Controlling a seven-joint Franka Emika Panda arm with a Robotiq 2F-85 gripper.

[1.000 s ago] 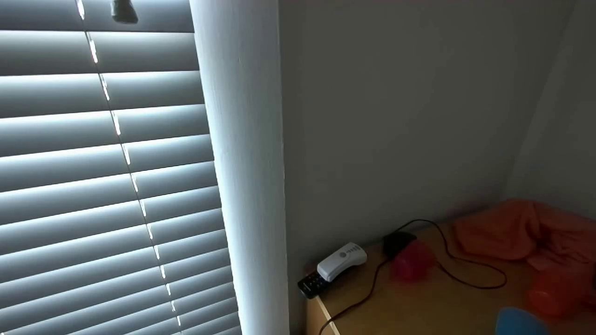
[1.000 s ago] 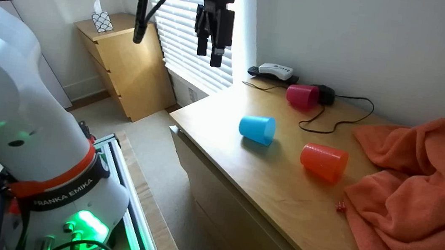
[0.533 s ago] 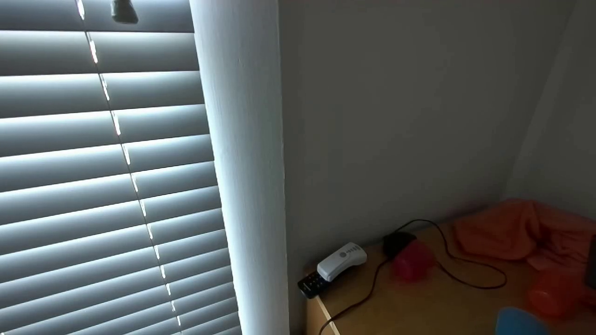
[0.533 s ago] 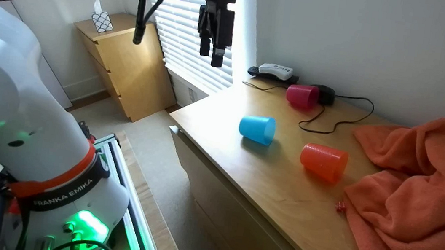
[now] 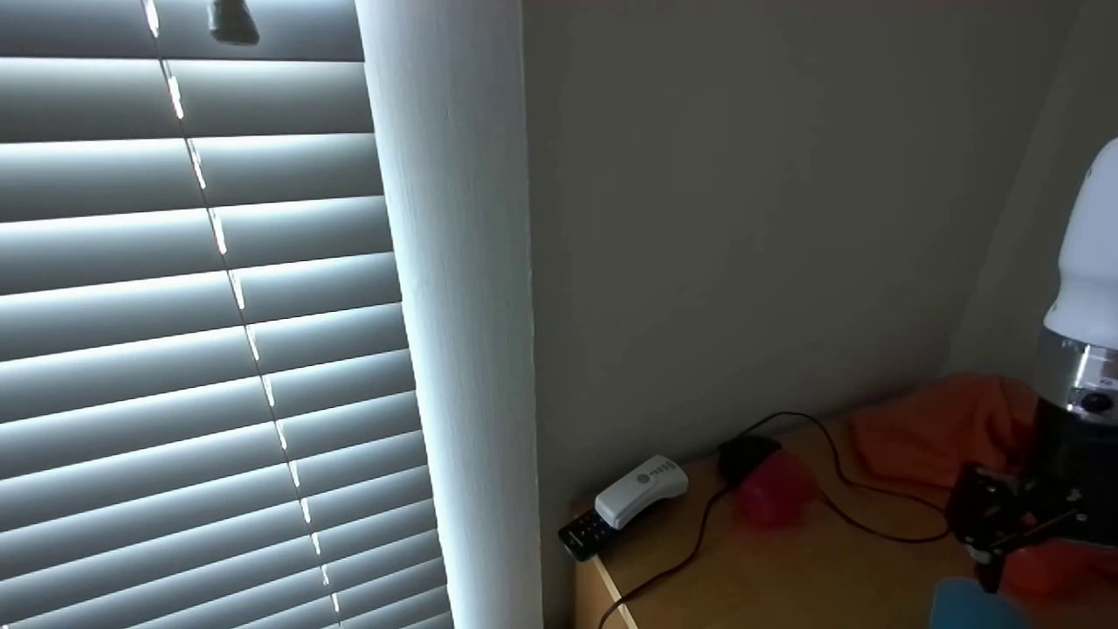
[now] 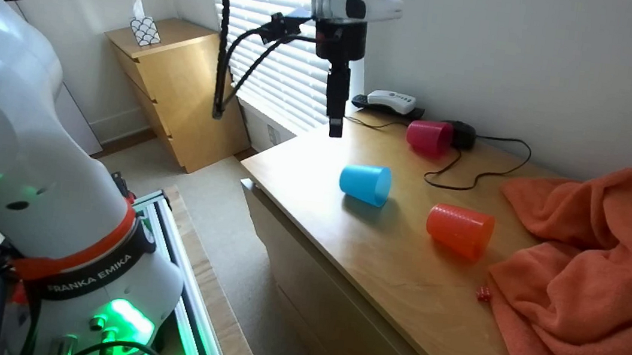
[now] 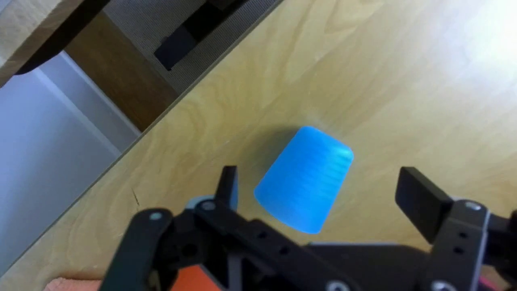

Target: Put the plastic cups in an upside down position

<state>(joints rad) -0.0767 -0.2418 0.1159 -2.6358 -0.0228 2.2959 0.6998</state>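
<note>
The blue cup point(image 6: 364, 183) lies on its side on the wooden dresser top; it also shows in the wrist view point(image 7: 305, 180) and at the bottom of an exterior view point(image 5: 974, 604). The orange cup point(image 6: 459, 230) lies on its side near the towel, mostly hidden behind my gripper in the wrist view point(image 7: 194, 279). The pink cup point(image 6: 429, 137) lies on its side against a black adapter. My gripper point(image 6: 335, 128) points down above the dresser. In the wrist view my gripper point(image 7: 323, 186) is open and empty, with the blue cup below, between its fingers in the picture.
A crumpled orange towel point(image 6: 599, 278) covers the dresser's right part. A black adapter point(image 6: 464, 135) with a looping cable point(image 6: 494, 172) and a white handset point(image 6: 392, 100) lie by the wall. A small red object point(image 6: 484, 293) touches the towel. The dresser has an open front edge.
My gripper has come down and moved closer to the blue cup, and the wrist has turned. The arm has entered the right side of an exterior view. The cups have not moved.
</note>
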